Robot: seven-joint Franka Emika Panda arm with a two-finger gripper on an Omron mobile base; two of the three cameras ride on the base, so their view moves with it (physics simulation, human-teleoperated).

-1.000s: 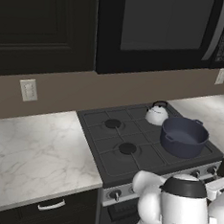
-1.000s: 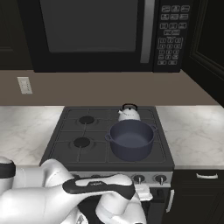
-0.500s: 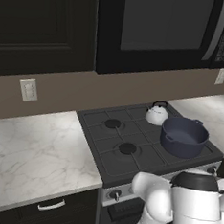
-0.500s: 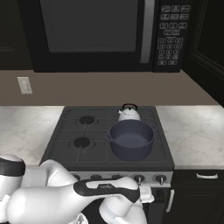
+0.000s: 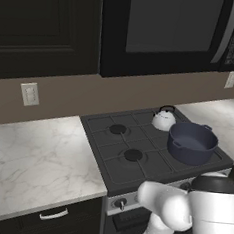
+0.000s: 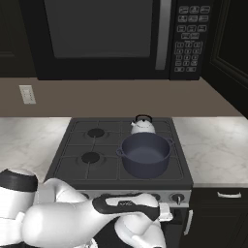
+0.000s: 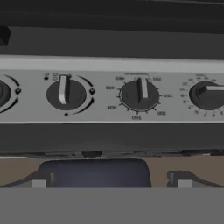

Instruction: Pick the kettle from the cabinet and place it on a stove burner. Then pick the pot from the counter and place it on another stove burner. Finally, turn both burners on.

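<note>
One kettle (image 6: pixel 142 126) sits on the cooktop (image 6: pixel 72 162) at about one o'clock of its middle, and one pot (image 6: pixel 144 154) at about four o'clock. Two open burners (image 6: pixel 96 132) show, one at eleven o'clock and one at eight (image 6: pixel 90 157); two more presumably lie under the vessels, though they are hidden. The hand view shows four knobs on the front panel: one (image 7: pixel 65 93) at nine o'clock, one (image 7: pixel 139 94) near the centre, one (image 7: pixel 207 95) at three o'clock, and a fourth (image 7: pixel 3 92) cut by the left edge. One microwave (image 6: pixel 111 38) hangs above. One wall outlet (image 6: pixel 27 94) shows at the left.
</note>
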